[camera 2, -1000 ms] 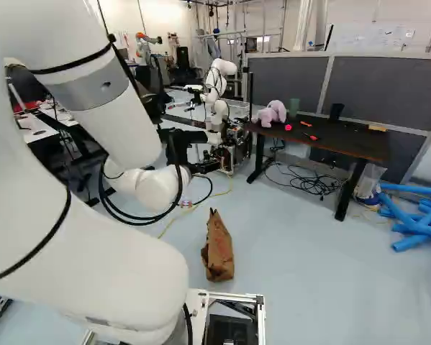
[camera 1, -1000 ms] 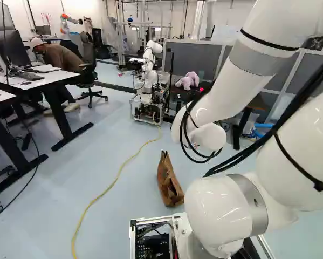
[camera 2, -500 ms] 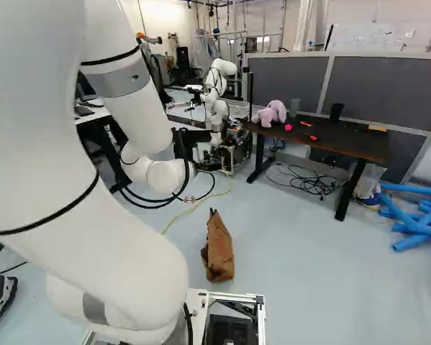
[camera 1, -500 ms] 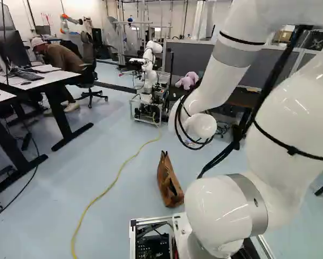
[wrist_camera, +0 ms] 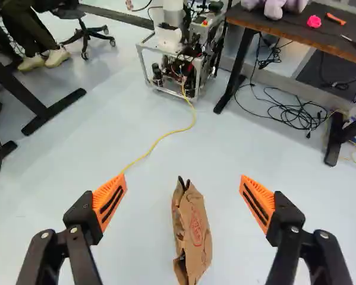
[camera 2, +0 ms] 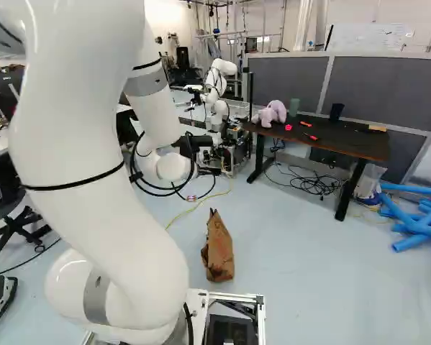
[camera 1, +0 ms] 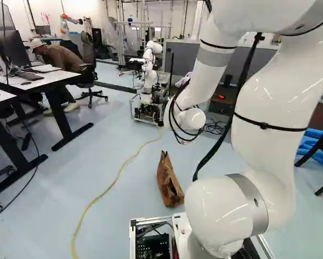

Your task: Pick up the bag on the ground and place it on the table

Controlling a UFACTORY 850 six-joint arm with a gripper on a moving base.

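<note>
Left of centre in the right base view, black two-finger gripper (camera 2: pixel 195 141) with orange pads, fingers wide apart. Next, brown paper bag (camera 2: pixel 218 248) (pretty creased) sits on pale-blue floor (camera 2: pixel 294 251). Further right, dark-topped, black-legged table (camera 2: pixel 359 147).

The crumpled brown paper bag (wrist_camera: pixel 195 231), narrow and creased, with red print on one side and a ragged, pinched end, is on the pale floor; whether it stands or lies flat is hard to tell. Well apart from it, beyond and to its right in the right base view, the dark-topped rectangular table (camera 2: pixel 330 145) with brown edges stands upright on black legs.
</note>
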